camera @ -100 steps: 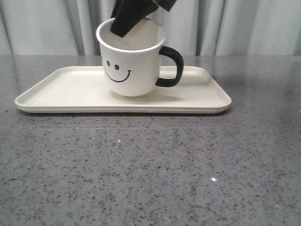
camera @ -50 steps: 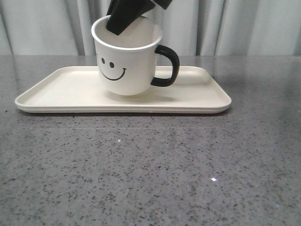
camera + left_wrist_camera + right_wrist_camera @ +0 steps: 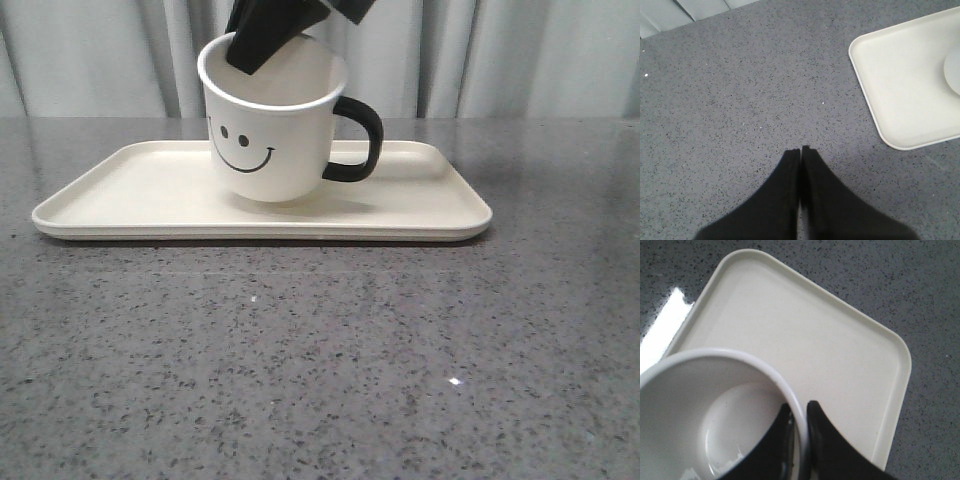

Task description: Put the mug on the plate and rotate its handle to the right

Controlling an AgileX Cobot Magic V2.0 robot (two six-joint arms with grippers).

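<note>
The white mug (image 3: 272, 125) with its black smiley face stands tilted on the cream plate (image 3: 130, 195), its black handle (image 3: 358, 140) pointing right. My right gripper (image 3: 800, 410) is shut on the mug's rim (image 3: 790, 390), one finger inside and one outside; in the front view that gripper (image 3: 268, 40) reaches down from above into the mug. Whether the mug's base touches the plate (image 3: 840, 345) I cannot tell. My left gripper (image 3: 800, 149) is shut with nothing in it, over the grey table beside a corner of the plate (image 3: 890, 90).
A grey speckled tabletop (image 3: 320, 360) runs in front of the plate. Pale curtains (image 3: 540, 55) hang behind the table's far edge.
The mug, held by my right gripper, shifted left and slightly up a second ago, then drifted a little back to the right. The left gripper's earlier state is not shown.
</note>
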